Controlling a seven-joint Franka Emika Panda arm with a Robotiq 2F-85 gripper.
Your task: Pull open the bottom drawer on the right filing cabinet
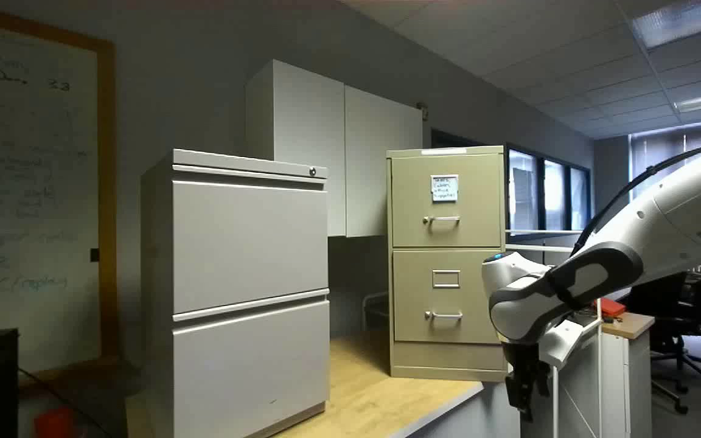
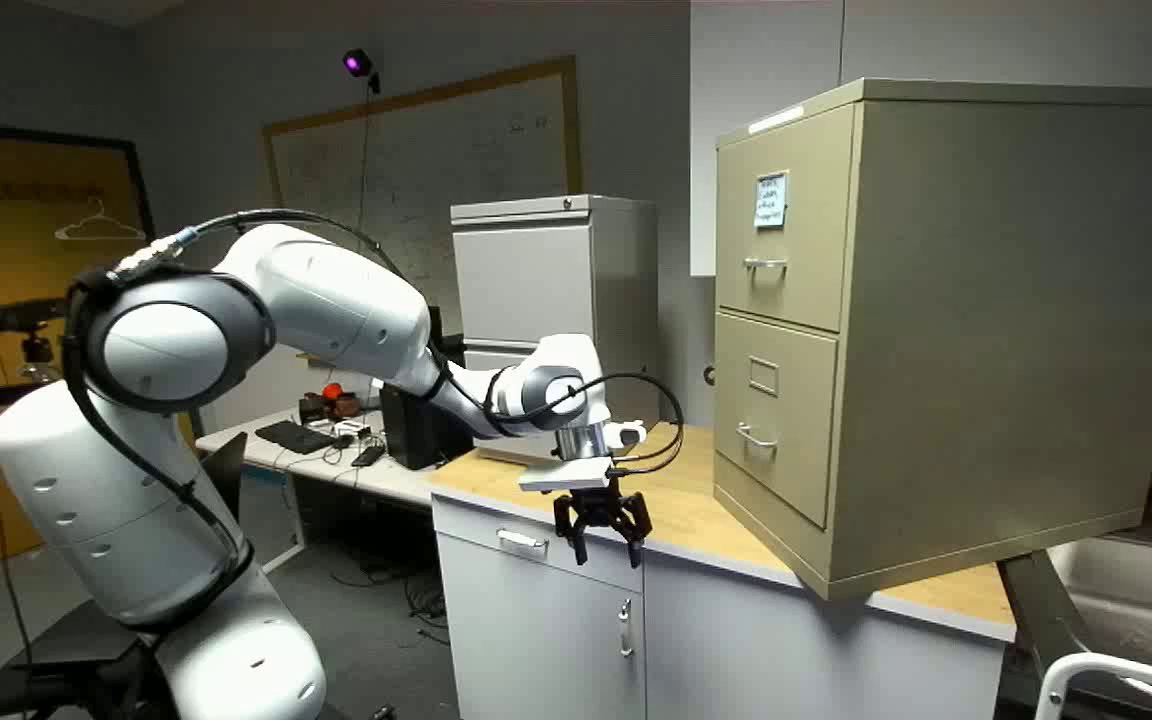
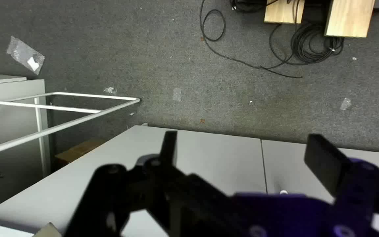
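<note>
Standing on one wooden surface (image 1: pixel 369 392), the tan right filing cabinet (image 2: pixel 976 340) is being shown in both exterior views, with one grey cabinet (image 2: pixel 576 290) at nine o'clock from it. On the tan front, two drawers (image 1: pixel 411 207), two silver handles (image 1: pixel 446 218), one paper sheet (image 1: pixel 445 188) and one label frame (image 1: pixel 446 278) are being counted; on the grey front, two drawers (image 1: pixel 247 240) and one lock (image 1: pixel 312 171). Below the surface, one drawer (image 2: pixel 481 530) and one door (image 2: pixel 536 650) are being seen, each fitted with one handle (image 2: pixel 522 540). In the wrist view, two wooden pieces (image 3: pixel 350 18) are being shown between one and two o'clock.

The jaws are being held widely spread, their two fingers (image 3: pixel 324 161) well apart; nothing is being gripped, and no contact is being shown. Between the fingers, two grey panels (image 3: pixel 219 161) are being viewed. In an exterior view, the bottom drawer (image 2: pixel 786 415) is being seen closed, at two o'clock from the jaws.

One white arm (image 2: pixel 326 290) is being held bent, its forward length slanted toward four o'clock and its wrist (image 2: pixel 581 440) turned toward six o'clock.
</note>
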